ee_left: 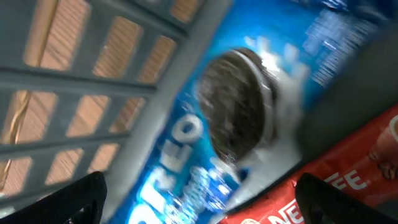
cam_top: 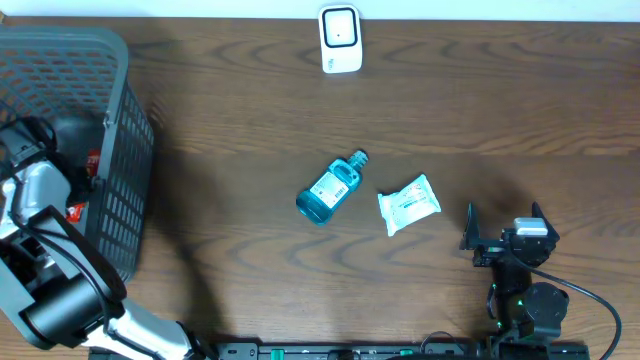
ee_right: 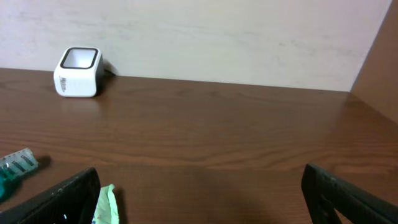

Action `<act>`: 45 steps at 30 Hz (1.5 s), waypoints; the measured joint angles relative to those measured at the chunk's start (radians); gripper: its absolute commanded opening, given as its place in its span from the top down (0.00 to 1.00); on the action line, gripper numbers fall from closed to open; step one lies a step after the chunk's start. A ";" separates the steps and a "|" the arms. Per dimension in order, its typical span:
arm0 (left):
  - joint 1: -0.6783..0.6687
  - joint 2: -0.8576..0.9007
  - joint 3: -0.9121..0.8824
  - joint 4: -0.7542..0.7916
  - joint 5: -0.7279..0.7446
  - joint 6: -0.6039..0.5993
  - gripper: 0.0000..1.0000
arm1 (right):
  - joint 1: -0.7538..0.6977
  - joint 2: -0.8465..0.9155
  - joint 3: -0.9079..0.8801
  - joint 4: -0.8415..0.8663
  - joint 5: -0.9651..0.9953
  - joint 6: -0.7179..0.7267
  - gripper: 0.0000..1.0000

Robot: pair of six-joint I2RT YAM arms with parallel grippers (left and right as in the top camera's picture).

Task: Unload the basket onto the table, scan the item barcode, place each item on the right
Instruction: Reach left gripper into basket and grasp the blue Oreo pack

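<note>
Left gripper (ee_left: 208, 208), spread wide, hovers inside the basket (cam_top: 125, 170) over a blue cookie packet (ee_left: 242, 118). Closing here could also pinch the red packet (ee_left: 354, 174) alongside, or snag the mesh wall. Right gripper (cam_top: 505, 228) is spread and empty. The scanner (cam_top: 340, 40) sits well apart on the desk (cam_top: 500, 100).

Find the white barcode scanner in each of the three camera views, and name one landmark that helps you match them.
Overhead: white scanner at top centre, at the table's far edge.
Left wrist: not in it; only the basket's inside shows.
Right wrist: upper left, standing on the table.
Shared landmark: the blue bottle, mid-table overhead, at the lower left edge in the right wrist view.
</note>
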 measured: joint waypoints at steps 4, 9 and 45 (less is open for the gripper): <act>0.043 0.038 0.032 0.023 0.008 -0.001 0.11 | 0.000 0.000 0.000 0.000 0.000 0.000 0.01; 0.058 0.090 0.061 0.026 0.037 0.000 0.81 | 0.000 0.000 0.000 0.000 0.000 0.000 0.01; 0.077 -0.571 0.026 -0.056 0.214 -0.124 0.93 | 0.000 0.000 0.000 0.000 0.000 0.000 0.01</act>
